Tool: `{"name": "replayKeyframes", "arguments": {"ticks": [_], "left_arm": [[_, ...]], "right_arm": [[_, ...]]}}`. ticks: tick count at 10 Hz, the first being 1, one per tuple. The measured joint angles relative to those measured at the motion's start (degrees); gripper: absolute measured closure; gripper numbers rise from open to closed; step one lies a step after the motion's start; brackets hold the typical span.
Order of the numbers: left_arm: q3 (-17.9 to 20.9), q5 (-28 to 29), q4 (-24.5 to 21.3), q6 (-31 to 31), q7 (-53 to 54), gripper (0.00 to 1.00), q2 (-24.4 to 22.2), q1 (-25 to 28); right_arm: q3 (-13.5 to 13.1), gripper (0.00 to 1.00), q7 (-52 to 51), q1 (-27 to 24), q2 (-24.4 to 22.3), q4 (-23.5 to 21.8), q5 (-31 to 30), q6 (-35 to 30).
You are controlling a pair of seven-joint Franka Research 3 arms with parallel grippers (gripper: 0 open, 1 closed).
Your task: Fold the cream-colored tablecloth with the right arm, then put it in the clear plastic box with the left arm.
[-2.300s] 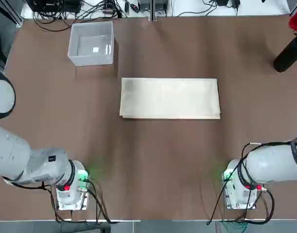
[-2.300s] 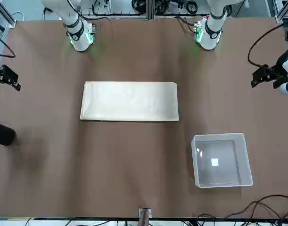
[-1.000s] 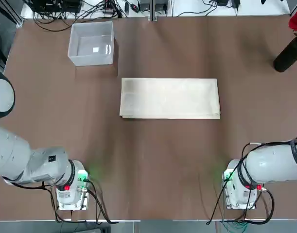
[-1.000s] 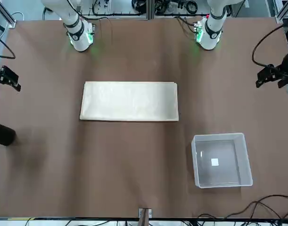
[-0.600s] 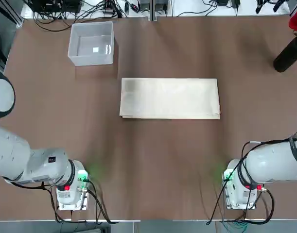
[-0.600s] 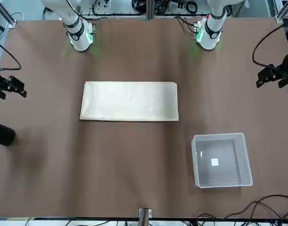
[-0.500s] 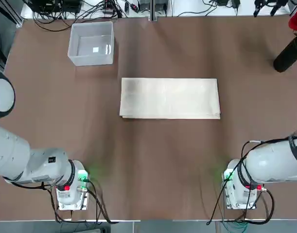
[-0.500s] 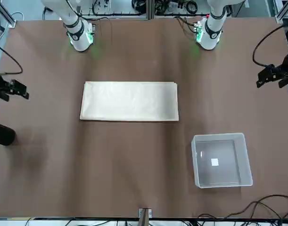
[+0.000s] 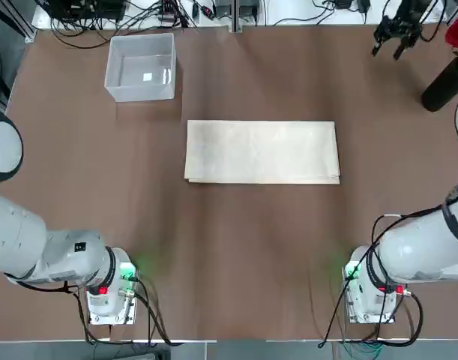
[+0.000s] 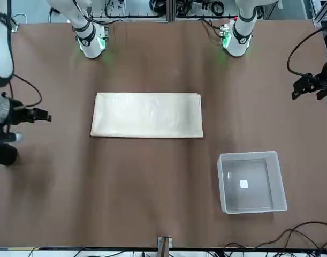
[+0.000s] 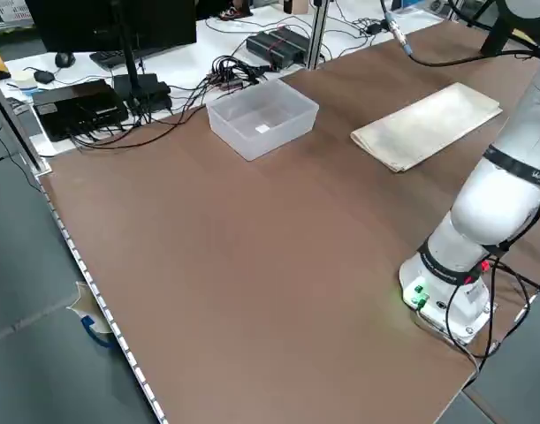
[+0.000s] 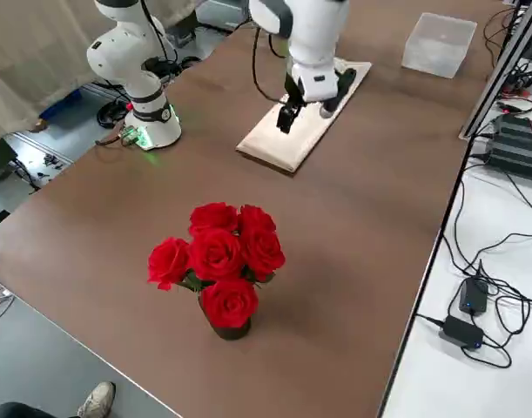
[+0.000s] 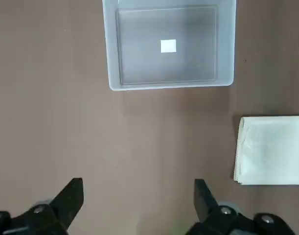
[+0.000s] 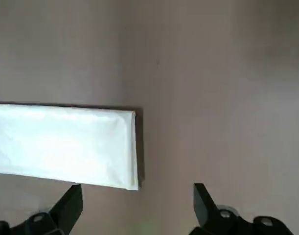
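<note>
Nearing the cream-colored tablecloth (image 10: 147, 115), the open right tool (image 10: 41, 115).

No readable text — white label (image 13: 168, 46) in the clear plastic box (image 13: 110, 58) blank.

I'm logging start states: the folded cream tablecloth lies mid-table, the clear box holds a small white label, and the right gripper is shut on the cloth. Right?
Not quite. In the right wrist view the right gripper is open and above the table, clear of the cream tablecloth. The clear box and label are as you say.
</note>
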Motion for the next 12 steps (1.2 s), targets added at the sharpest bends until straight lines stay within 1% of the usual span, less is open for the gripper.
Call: {"name": "replayKeyframes", "arguments": {"ticks": [3, 4, 5, 7, 8, 10, 12], "left_arm": [[-0.1, 0.0, 0.0, 0.0, 0.0, 0.01, 0.0, -0.1], [-0.1, 0.0, 0.0, 0.0, 0.0, 0.0, 0.0, -0.1], [-0.1, 0.0, 0.0, 0.0, 0.0, 0.0, 0.0, -0.1], [-0.1, 0.0, 0.0, 0.0, 0.0, 0.0, 0.0, -0.1], [-0.1, 0.0, 0.0, 0.0, 0.0, 0.0, 0.0, -0.1], [-0.1, 0.0, 0.0, 0.0, 0.0, 0.01, 0.0, -0.1], [-0.1, 0.0, 0.0, 0.0, 0.0, 0.0, 0.0, -0.1]], "right_arm": [[0.0, 0.0, 0.0, -0.6, 2.5, -4.9, 3.1, 0.5], [0.0, 0.0, 0.0, -0.6, 3.4, -6.5, 3.2, 1.9], [0.1, 0.0, 0.0, -0.6, 4.0, -9.2, 3.4, 5.6], [0.5, 0.0, 0.0, -0.4, 4.8, -15.9, 6.7, 14.2], [0.9, 0.0, 0.0, -0.2, 4.9, -18.6, 7.7, 17.3], [1.9, 0.0, 0.0, 0.2, 4.9, -23.1, 8.2, 22.0], [2.3, 0.0, 0.0, 0.8, 4.9, -26.4, 8.5, 24.4]]}}
